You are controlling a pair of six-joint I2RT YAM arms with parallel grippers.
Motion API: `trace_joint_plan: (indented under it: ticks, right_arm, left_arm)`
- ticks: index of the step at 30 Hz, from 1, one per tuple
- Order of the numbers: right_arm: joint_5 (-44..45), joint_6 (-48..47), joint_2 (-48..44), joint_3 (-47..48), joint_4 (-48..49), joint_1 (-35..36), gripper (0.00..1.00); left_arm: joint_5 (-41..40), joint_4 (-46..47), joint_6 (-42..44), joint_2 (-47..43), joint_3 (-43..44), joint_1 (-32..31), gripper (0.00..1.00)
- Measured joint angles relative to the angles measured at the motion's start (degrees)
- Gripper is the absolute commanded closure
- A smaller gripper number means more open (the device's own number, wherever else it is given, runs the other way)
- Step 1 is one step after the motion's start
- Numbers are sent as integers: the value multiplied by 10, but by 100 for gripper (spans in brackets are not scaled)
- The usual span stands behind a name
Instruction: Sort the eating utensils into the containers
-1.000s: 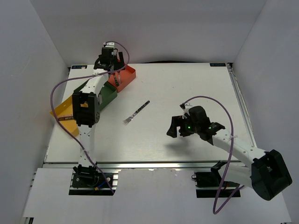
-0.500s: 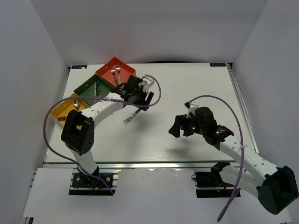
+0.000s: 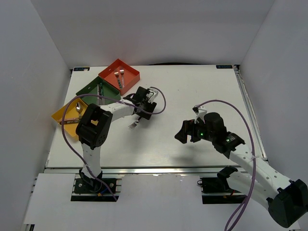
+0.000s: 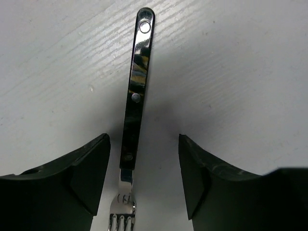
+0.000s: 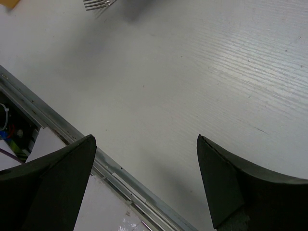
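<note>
Fork [image 4: 136, 106], the one utensil left on the table [image 3: 192, 91], lay with its handle between the wide-spread fingers of the left gripper [image 4: 143, 178], which had swung over from the red tray [image 3: 129, 77], so a final pickup seemed near; the right gripper [image 5: 144, 187] hung idle, fingers apart.

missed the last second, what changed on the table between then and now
The left gripper swung from over the red-orange square tray to the dark-handled metal fork mid-table, open jaws straddling its handle, not gripping. The fork stayed put; the right gripper barely moved.
</note>
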Motion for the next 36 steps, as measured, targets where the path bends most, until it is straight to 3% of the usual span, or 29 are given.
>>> trace_joint_plan:
  ticks: [3,5,6,11,15,20,24,31,36]
  right_arm:
    - [0,0,-1,0,0,0,11]
    - [0,0,-1,-1,0,0,11]
    - [0,0,-1,-1,0,0,11]
    - [-1,1,2,-5,2,0,11]
    - [-2,3,6,-9,3,0,11]
    - [-6,5,21,-9,10,0,10]
    - [-11,7,31,-11,23,0,11]
    - [-17,12,58,-14,40,0,11]
    - [-25,12,95,-14,52,0,11]
  left_arm:
    - [-5,23,-3,7,1,0,43]
    - [-8,32,-6,11,3,0,64]
    - [-8,34,-8,13,6,0,79]
    - [-6,39,-19,17,10,0,98]
    - [-10,34,-40,15,12,0,100]
    - [-85,-2,-98,14,70,8,100]
    - [-141,-30,-152,34,229,62,100]
    - [-179,-51,-164,193,582,178,99]
    - [-175,-39,-141,254,598,214,94]
